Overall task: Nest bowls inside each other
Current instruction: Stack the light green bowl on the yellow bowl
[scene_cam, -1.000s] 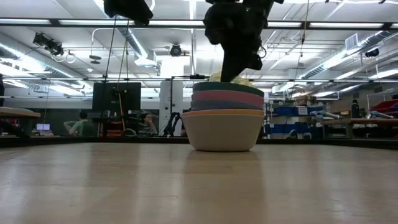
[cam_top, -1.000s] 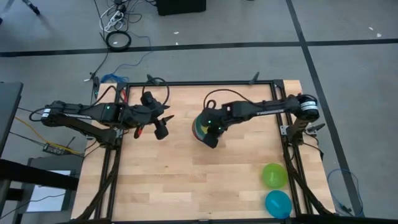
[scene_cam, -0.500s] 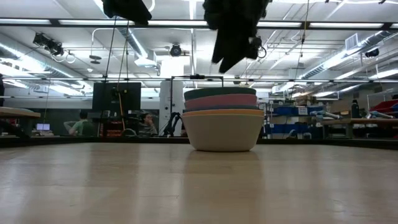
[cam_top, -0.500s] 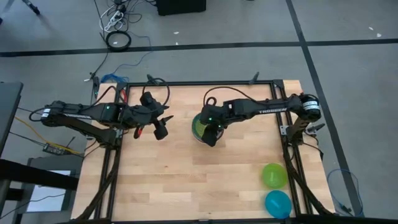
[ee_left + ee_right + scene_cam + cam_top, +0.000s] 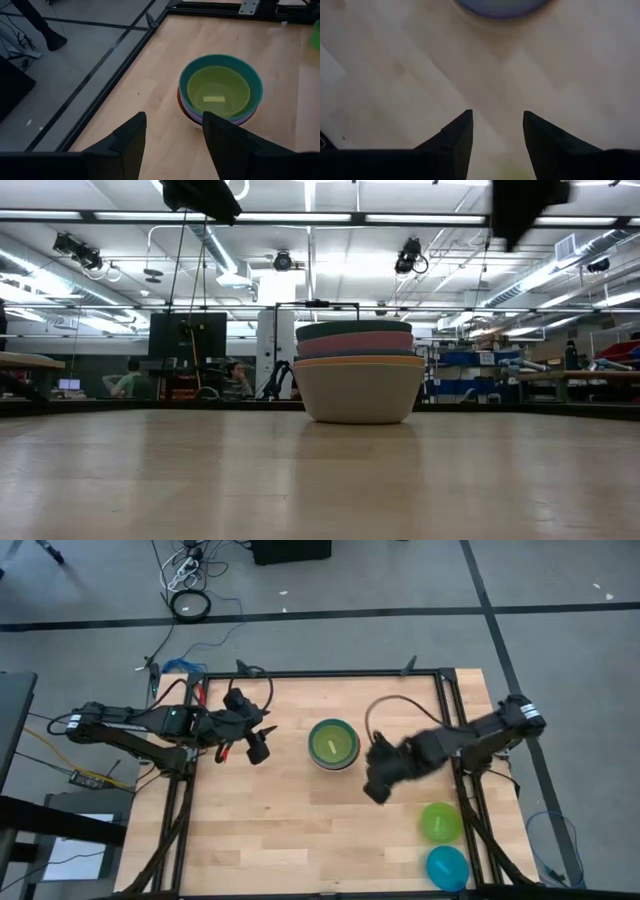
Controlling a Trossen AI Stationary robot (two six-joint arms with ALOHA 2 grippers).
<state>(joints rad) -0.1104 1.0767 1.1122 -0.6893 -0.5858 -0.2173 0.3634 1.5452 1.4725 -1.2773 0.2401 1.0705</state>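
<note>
A stack of nested bowls (image 5: pixel 332 744) stands on its grey-white bottom bowl (image 5: pixel 358 395) at the table's middle. Orange, blue, pink and teal rims sit above it, with a yellow bowl (image 5: pixel 218 91) innermost. A lime green bowl (image 5: pixel 441 823) and a cyan bowl (image 5: pixel 447 868) rest on the table at the near right corner. My right gripper (image 5: pixel 375 790) hangs open over bare wood between the stack and the lime green bowl, holding nothing (image 5: pixel 496 130). My left gripper (image 5: pixel 258 750) waits open left of the stack, pointed at it (image 5: pixel 172 132).
Black frame rails (image 5: pixel 462 795) run along the table's left, right and far edges. Bare wood (image 5: pixel 280 830) lies near and left of the stack. A blurred bluish bowl rim (image 5: pixel 502 5) shows in the right wrist view.
My right gripper has lifted out of the stack and swung fast toward the table's right and near edges, toward the lime green bowl, turning as it went. The yellow bowl, which stuck up above the teal rim, has dropped level into the stack and stays there.
</note>
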